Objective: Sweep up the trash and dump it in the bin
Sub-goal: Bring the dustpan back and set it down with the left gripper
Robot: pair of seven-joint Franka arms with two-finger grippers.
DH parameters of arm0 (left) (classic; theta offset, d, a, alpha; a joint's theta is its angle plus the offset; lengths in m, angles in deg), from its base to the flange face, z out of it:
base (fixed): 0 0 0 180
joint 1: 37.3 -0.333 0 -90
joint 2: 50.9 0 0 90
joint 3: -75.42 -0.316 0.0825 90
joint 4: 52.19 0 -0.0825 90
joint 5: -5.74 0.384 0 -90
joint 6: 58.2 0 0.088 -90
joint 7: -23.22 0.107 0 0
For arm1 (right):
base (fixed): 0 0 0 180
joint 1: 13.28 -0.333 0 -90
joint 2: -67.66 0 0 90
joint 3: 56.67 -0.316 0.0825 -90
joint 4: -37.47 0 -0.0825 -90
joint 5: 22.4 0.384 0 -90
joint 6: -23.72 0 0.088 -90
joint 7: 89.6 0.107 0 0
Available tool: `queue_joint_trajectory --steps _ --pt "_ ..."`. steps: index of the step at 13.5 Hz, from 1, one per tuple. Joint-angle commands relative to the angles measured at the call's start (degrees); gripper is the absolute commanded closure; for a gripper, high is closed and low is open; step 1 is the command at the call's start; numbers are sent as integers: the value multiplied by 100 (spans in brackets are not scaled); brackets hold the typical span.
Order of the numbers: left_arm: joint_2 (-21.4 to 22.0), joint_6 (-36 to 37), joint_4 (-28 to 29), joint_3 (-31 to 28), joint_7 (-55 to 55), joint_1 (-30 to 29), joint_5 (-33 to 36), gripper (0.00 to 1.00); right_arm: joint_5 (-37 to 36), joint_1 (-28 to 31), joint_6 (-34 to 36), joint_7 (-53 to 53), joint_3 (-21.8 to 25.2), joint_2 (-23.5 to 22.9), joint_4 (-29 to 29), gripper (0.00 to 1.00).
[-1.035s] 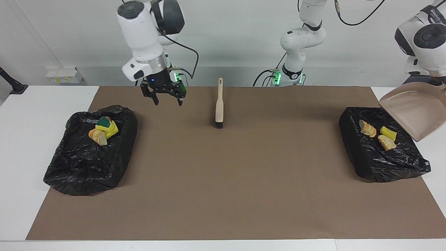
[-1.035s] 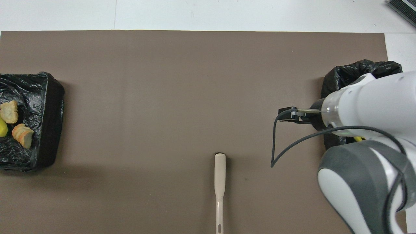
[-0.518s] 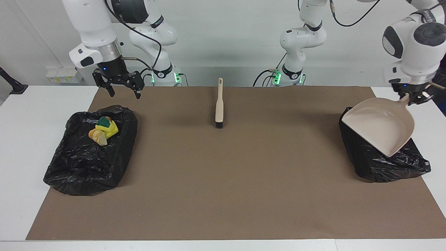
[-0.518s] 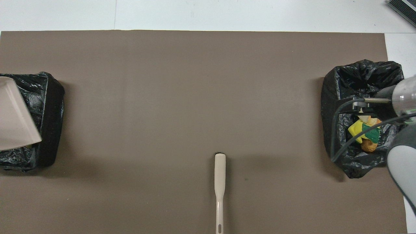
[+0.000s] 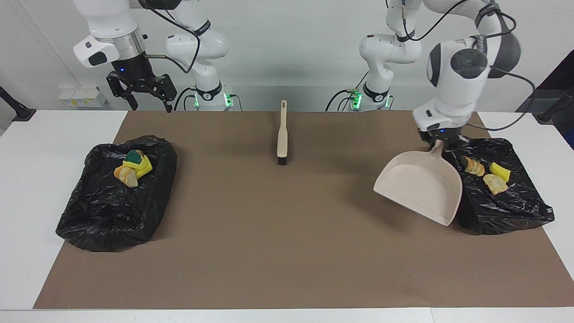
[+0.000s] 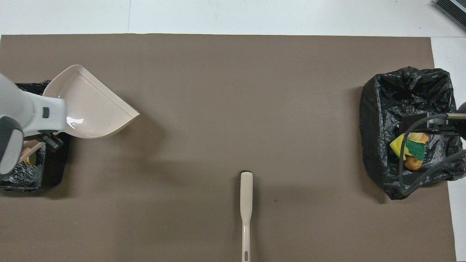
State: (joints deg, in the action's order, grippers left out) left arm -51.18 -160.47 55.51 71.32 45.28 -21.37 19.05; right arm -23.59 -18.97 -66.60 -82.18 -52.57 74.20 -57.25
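Here the left pincer point(image 5: 438, 142) is clamped on the handle of the pale pink-beige plastic dustpan point(image 5: 420, 186), which hangs tilted and empty over the brown mat point(image 5: 287, 233) just beside the black bag-lined bin at the left arm's end point(image 5: 502, 197) of the table point(image 5: 27, 134). The facing view shows that bin's trash plainly: two tan-striped bread-like lumps point(image 5: 473, 165) and a bright yellow sponge chunk point(image 5: 499, 171) lie inside it, whereas from overhead the left arm and dustpan cover most of that bin. The right pincer point(image 5: 148, 96), fingers spread and holding nothing, hangs high over the second black bag-lined bin point(image 5: 116, 193); overhead, only its cable and wrist edge show. That bin holds a yellow sponge with a green face point(image 6: 411, 147) piled with bread-like lumps. The beige-handled, black-bristled brush point(image 5: 282, 134) lies on the mat midway between the bins, apart from both pincers.
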Motion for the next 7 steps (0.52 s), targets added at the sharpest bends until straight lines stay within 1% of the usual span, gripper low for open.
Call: queue_joint_trajectory --steps 1,2,4,6,7 --pt "-304 -74 -178 -116 -1444 751 -328 100 22 16 295 -153 -14 67 59 0" --pt "-584 -161 -406 -116 -1999 1032 -485 100 22 16 409 -196 38 67 77 0" --pt "-1086 -293 -784 -125 -3019 1499 -968 100 31 51 629 -730 178 75 304 0" --pt "-1508 -521 -1021 -125 -3942 1973 -1102 100 13 42 648 -750 188 171 288 0" --pt "-1823 -627 -1362 -125 -4425 2150 -1111 100 13 51 613 -733 196 259 166 0"
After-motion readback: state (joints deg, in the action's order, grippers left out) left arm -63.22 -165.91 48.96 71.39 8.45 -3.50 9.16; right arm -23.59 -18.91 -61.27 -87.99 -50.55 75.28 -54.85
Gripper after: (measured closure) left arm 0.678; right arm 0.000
